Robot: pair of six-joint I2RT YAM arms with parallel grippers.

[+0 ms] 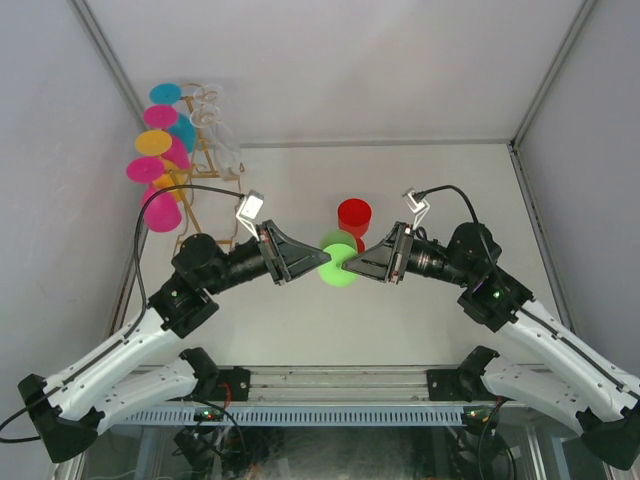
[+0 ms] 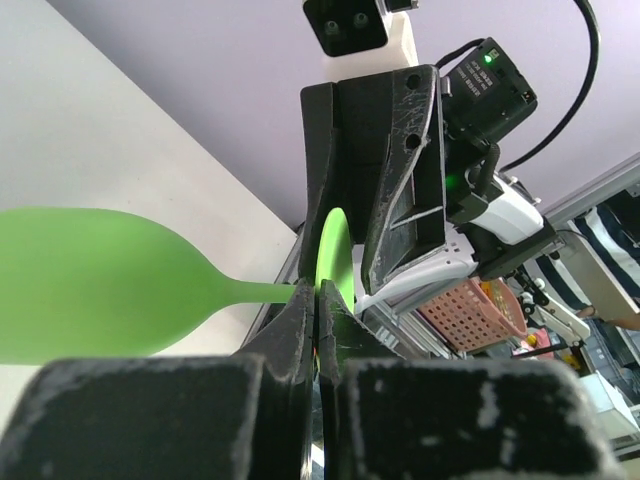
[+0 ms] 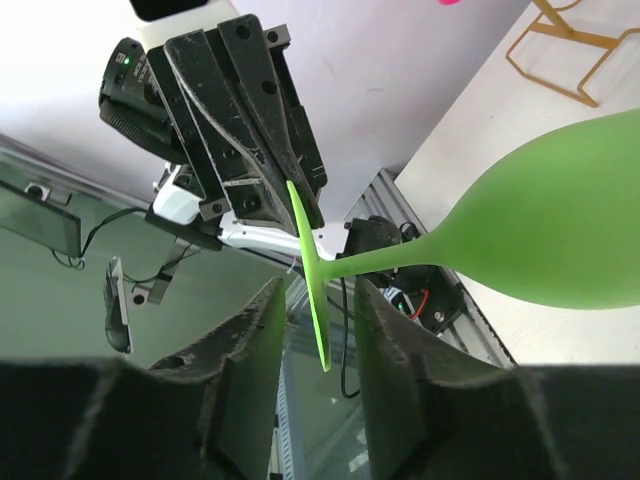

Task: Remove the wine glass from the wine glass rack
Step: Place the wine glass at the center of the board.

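The glass (image 3: 560, 230) is finished in smooth, satin, opaque green. The rack (image 3: 548, 82) is formed of thin, shiny gold wire. The fingers (image 3: 250, 350) are moulded in black plastic, scuffed pale. The table (image 1: 420, 190) is surfaced matt white.

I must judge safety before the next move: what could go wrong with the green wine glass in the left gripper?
The left gripper pinches only the foot's rim of the green stemmed wine glass, so it might tilt or slip.
The right gripper straddles its flat foot; closing off-centre might knock it onto the red drinking glass nearby.
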